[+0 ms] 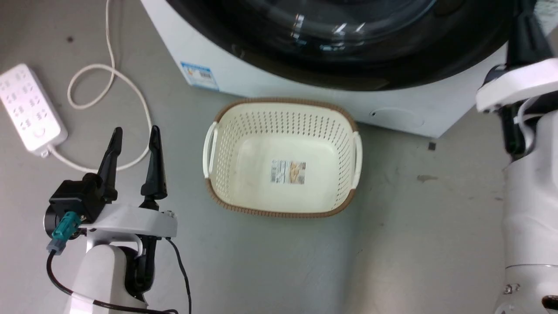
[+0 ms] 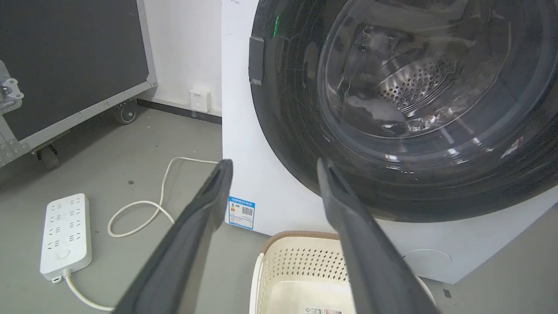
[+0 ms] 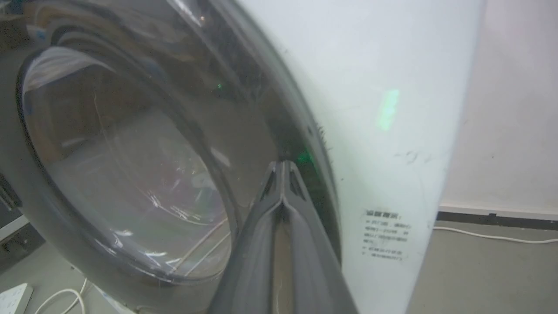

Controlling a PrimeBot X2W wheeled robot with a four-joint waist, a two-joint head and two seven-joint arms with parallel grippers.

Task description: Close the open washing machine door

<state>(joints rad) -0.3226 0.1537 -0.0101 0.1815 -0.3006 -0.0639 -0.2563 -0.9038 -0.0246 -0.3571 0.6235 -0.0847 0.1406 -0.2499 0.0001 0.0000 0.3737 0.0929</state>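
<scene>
Washing machine door [image 2: 287, 131] seeming stiff, glossy-slippery; pushing black rim, not glass, looking safest. Right gripper [image 3: 283, 168], clenched empty, resting tips against rim. Left gripper [image 1: 135, 139] hanging released.

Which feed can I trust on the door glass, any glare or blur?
Head view: sharp, white highlights on the washing machine door. Left wrist view: crisp; the perforated drum reads through the glass despite reflections. Right wrist view: hazy, washed out, room reflections on the glass, a green glint beside the shut right gripper.
</scene>
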